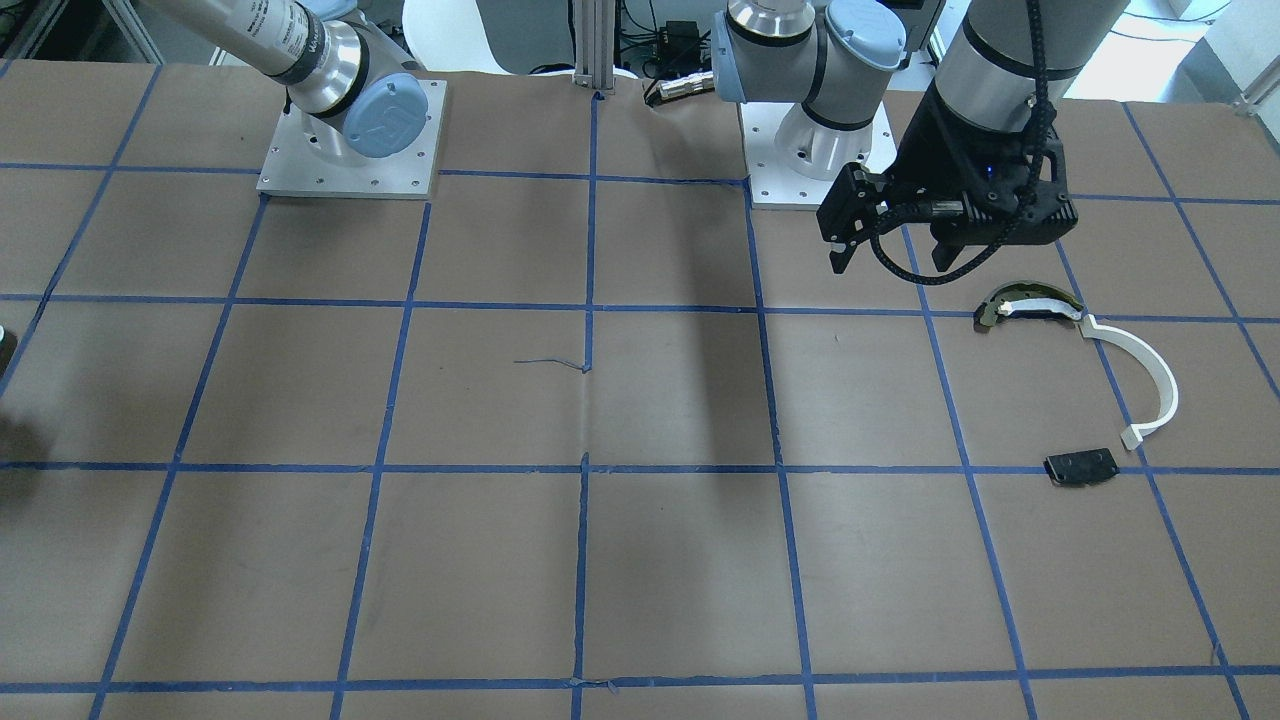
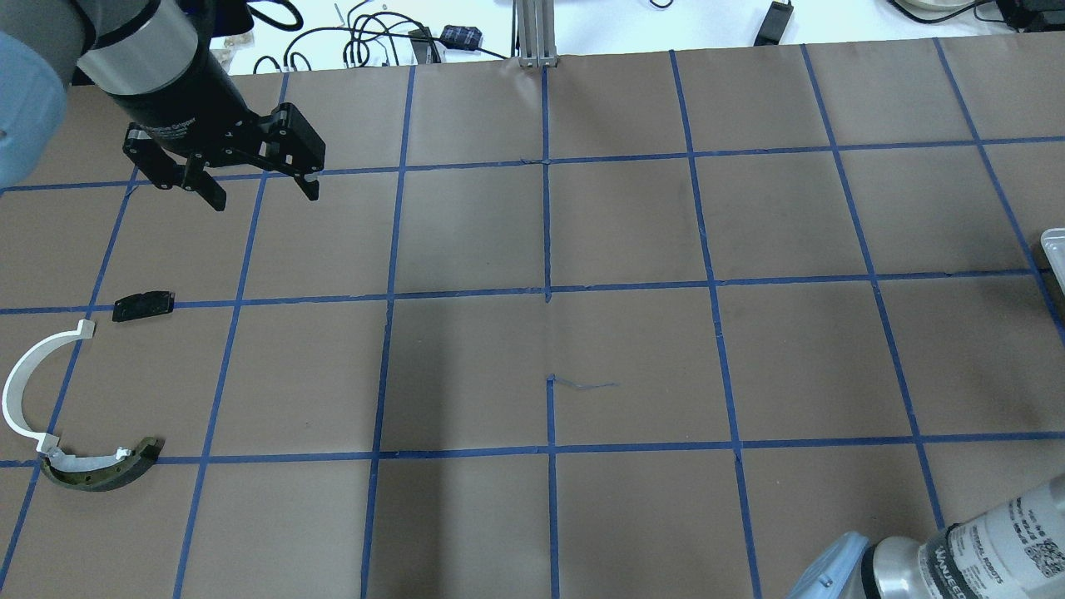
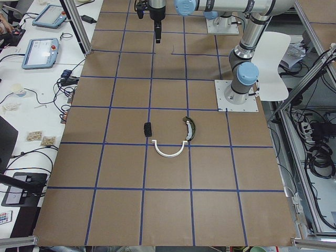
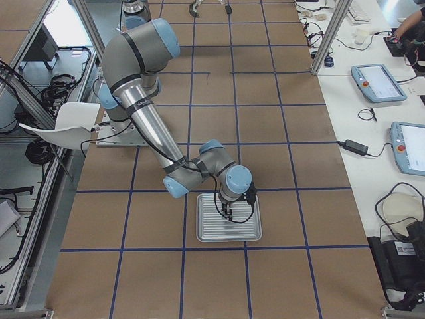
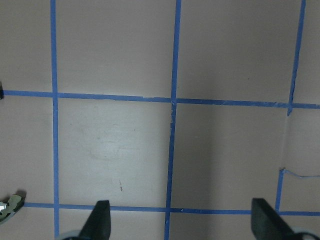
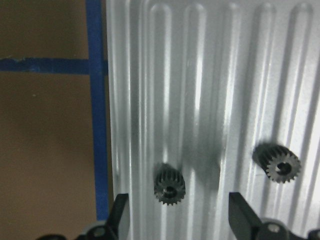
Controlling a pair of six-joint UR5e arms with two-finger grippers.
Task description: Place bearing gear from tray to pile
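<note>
Two small dark gears lie on the ribbed metal tray (image 6: 150, 75). One gear (image 6: 169, 184) is just ahead of my right gripper (image 6: 180, 220), between its open fingers, and the other gear (image 6: 282, 165) lies to its right. The right gripper hovers low over the tray (image 4: 206, 232). The pile lies on the left side of the table: a white arc strip (image 2: 21, 383), an olive-and-white curved piece (image 2: 104, 470) and a black plate (image 2: 143, 305). My left gripper (image 2: 265, 198) is open and empty, raised beside the pile.
The brown table carries a blue tape grid (image 2: 547, 291). Only the tray's corner (image 2: 1055, 249) shows at the overhead view's right edge. Both arm bases (image 1: 350, 140) stand at the robot's side of the table.
</note>
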